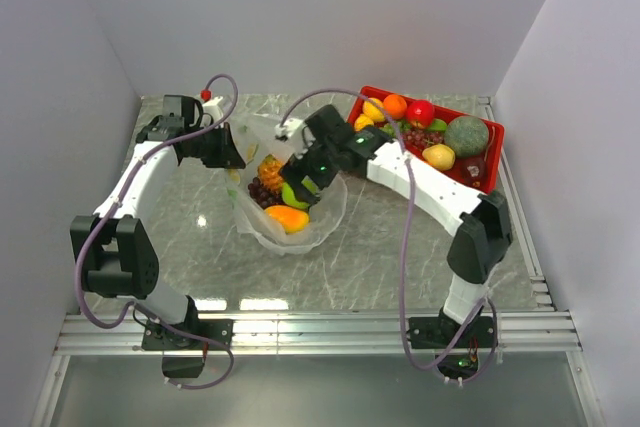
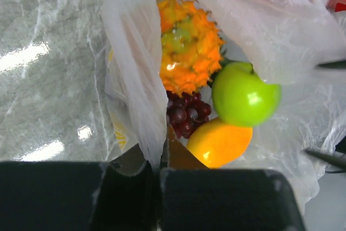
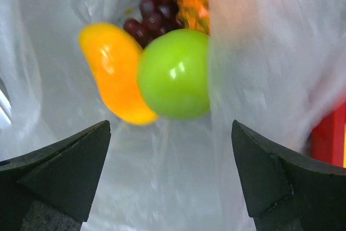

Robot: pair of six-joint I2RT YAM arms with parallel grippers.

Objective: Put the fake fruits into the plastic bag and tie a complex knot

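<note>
Loading underway. Left gripper (image 2: 158,169) pinches plastic bag (image 2: 135,79) rim; right gripper (image 3: 170,172), jaws spread, over green apple (image 3: 174,74). Next: fetch fake fruits (image 1: 440,156) from tray (image 1: 496,152), two o'clock.

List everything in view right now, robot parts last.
plastic bag: one, clear, table centre, mouth open
pineapple: one, orange, spiky, inside bag
grapes: one bunch, dark purple, inside bag
green apple: one, inside bag
mango: one, orange-yellow, inside bag
tray: one, red, far right of table
orange, red apple, green melon: one each, in tray among other fruits
table: one, grey marbled
left pincer: black, shut on bag's edge
right pincer: black, open, over bag's mouth
</note>
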